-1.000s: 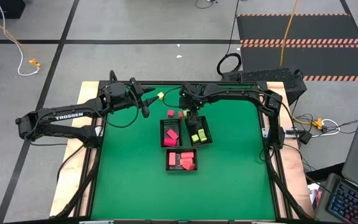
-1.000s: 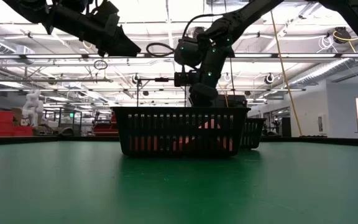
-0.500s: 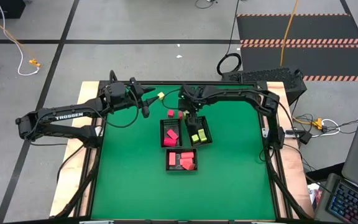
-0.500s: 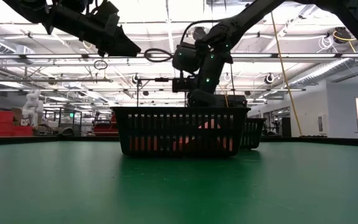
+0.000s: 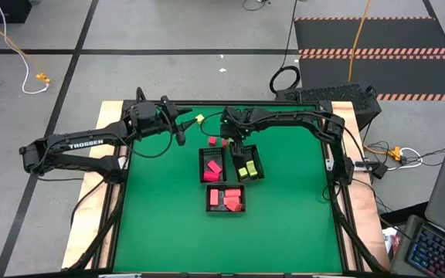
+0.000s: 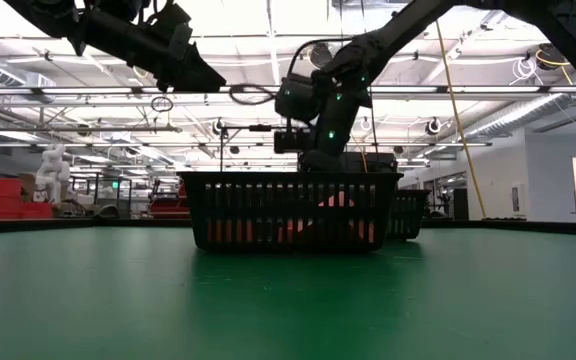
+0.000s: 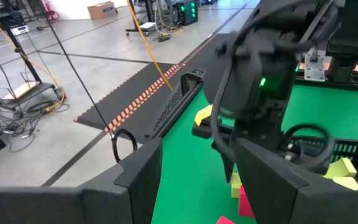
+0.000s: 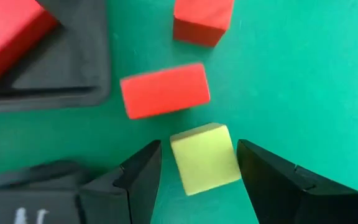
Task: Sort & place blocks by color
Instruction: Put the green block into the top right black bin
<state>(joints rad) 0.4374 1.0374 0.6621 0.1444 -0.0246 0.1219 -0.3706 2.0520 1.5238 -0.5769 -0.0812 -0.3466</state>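
Observation:
In the right wrist view my right gripper (image 8: 199, 168) is open, its fingers on either side of a yellow-green cube (image 8: 204, 158) that rests on the green mat; I see no touch. A red bar (image 8: 165, 90) and a red cube (image 8: 202, 22) lie just beyond it. In the high view my right gripper (image 5: 232, 140) hangs at the far end of the trays and hides that cube. My left gripper (image 5: 182, 135) is open and waits above the mat's far left, beside another yellow-green block (image 5: 199, 118). A red block (image 5: 211, 141) lies loose.
Three black mesh trays stand mid-table: one with red blocks (image 5: 212, 164), one with yellow-green blocks (image 5: 247, 164), and a nearer one with red blocks (image 5: 226, 198). A tray corner (image 8: 73, 93) lies close to the right gripper. The near half of the green mat (image 5: 168, 232) is bare.
My right gripper has come down a little, with hardly any sideways move, at the far end of the yellow-green tray. The left arm has kept still.

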